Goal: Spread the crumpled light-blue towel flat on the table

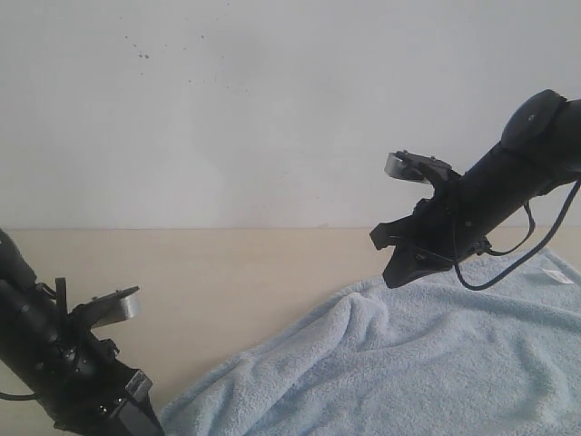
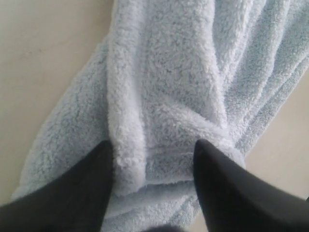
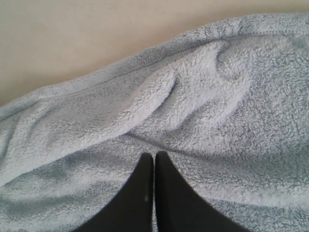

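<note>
A: Left claw (image 2: 153,144) state?
B: Released. Fingers spread, straddling a bunched fold at one end of the towel (image 2: 174,87). Both tips touch the pile; can't tell if they press it.
A: Right claw (image 3: 154,155)?
B: Clenched, fingers pressed together, hanging over the towel.
A: Towel position?
B: On the desk (image 1: 227,282), rumpled. Folds run away from the left claw, with bare desk on either side. White tag (image 1: 558,276) sits behind the right claw, by the arm.
</note>
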Robot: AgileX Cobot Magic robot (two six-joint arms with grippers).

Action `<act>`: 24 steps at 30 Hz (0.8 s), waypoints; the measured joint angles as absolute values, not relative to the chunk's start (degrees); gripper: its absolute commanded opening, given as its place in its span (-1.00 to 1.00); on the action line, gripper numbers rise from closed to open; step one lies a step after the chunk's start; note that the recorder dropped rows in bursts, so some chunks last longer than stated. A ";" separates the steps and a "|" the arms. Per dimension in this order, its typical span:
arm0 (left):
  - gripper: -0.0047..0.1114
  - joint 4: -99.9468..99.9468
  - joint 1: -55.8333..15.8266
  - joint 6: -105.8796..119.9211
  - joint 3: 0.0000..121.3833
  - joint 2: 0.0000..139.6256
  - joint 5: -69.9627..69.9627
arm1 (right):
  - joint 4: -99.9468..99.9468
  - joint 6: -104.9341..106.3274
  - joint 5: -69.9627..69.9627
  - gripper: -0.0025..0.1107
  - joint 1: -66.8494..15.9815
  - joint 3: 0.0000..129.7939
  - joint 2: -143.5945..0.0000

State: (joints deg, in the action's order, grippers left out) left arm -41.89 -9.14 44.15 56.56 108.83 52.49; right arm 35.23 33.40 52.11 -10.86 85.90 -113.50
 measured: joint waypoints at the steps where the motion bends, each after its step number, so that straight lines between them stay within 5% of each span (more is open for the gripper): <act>1: -0.06 -42.03 -9.14 44.15 56.42 108.83 52.37 | 35.23 33.40 52.11 -0.96 -10.86 85.90 -113.50; 8: -0.84 -42.29 -9.14 44.15 56.06 108.83 51.86 | 35.23 33.40 52.11 -0.96 -10.86 85.90 -113.50; 24: -0.85 -42.29 -7.47 46.17 61.34 104.74 42.83 | 35.23 33.40 52.00 -0.96 -10.86 85.90 -113.50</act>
State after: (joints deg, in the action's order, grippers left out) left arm -42.29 -7.47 46.17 61.34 104.74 42.83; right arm 35.23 33.40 52.00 -10.86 85.90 -113.50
